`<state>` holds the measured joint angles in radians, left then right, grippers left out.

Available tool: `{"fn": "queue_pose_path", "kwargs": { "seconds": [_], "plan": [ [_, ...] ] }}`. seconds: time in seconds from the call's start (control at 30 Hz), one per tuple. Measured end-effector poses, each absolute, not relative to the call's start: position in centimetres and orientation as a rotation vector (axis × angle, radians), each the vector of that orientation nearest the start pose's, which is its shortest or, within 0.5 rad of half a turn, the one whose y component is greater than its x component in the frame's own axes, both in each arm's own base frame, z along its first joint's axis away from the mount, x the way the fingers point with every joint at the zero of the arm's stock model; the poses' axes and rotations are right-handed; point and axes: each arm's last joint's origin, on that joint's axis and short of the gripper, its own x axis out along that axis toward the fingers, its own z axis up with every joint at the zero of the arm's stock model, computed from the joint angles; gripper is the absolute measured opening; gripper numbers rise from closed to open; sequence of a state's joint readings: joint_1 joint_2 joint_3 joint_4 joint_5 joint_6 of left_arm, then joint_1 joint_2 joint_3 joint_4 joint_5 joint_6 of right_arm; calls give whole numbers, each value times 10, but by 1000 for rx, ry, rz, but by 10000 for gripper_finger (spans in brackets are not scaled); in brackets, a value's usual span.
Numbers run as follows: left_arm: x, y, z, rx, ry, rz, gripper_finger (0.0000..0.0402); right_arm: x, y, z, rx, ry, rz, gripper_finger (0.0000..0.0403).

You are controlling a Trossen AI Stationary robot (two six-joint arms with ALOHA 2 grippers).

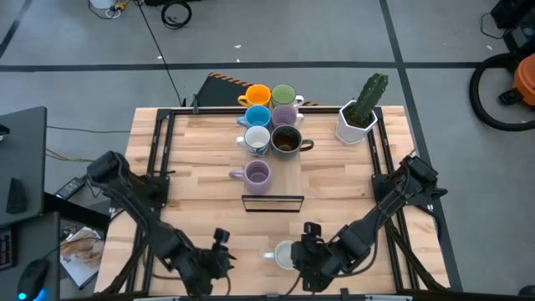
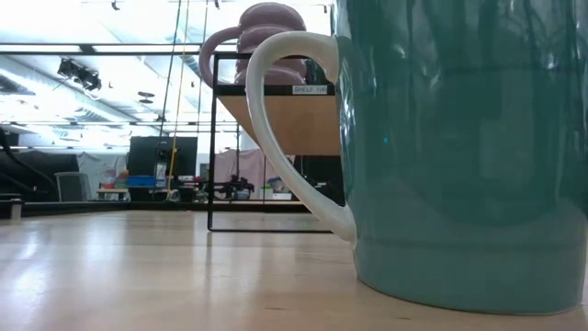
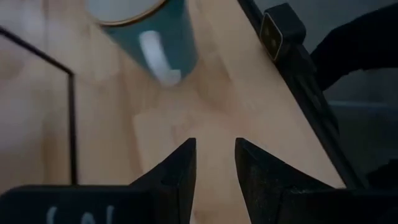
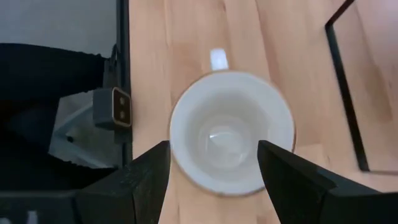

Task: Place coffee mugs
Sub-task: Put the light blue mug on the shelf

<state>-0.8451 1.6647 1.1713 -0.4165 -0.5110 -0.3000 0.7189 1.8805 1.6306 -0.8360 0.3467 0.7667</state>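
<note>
Teal mug (image 1: 284,253) with white interior and white handle found upright on the table (image 1: 334,180) at its near edge, just beside the right tool (image 1: 306,261). Handle (image 2: 289,129) seen in the low view curving off the teal wall, mug base flat on the wood. In the right wrist view, mug (image 4: 231,132) viewed straight down, mouth open upward, white inside, lying between the two spread fingers (image 4: 146,180) of the right tool (image 4: 213,177); fingers set wide on either side of the rim, contact with the mug not discernible.

Right arm folded low along the near right edge, wrist turned inward toward the mug. Left arm folded likewise along the near left edge, left tool (image 1: 219,251) hovering near the mug's handle side but apart from it. In the left wrist view, left tool (image 3: 216,163) holding nothing, fingers (image 3: 180,171) parted by a narrow gap, teal mug (image 3: 155,37) ahead.

Farther back at table centre: black wire shelf frame (image 1: 272,203), purple mug (image 1: 253,174) just behind it. Cluster of mugs beyond: orange (image 1: 256,96), green (image 1: 282,95), blue (image 1: 257,116), second purple (image 1: 285,115), white (image 1: 256,138), dark with brown inside (image 1: 287,140), packed touching. White planter with cactus (image 1: 359,113) at the far right corner.
</note>
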Motion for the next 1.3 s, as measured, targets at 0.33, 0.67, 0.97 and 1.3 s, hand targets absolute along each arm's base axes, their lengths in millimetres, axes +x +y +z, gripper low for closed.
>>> {"fn": "queue_pose_path", "kwargs": {
  "seconds": [0.33, 0.67, 0.97, 1.3],
  "plan": [
    [279, -246, 189, 288, 675, -200, 117, 275, 269, 259, 168, 1063, -137, 247],
    [285, -196, 144, 39, 463, -179, 117, 272, 272, 221, 230, 1032, -112, 247],
    [293, -202, 131, -15, 386, -214, 117, 278, 262, 205, 251, 1001, -164, 247],
    [302, -224, 128, -29, 370, -279, 117, 287, 235, 189, 251, 1042, -277, 247]
  ]
}}
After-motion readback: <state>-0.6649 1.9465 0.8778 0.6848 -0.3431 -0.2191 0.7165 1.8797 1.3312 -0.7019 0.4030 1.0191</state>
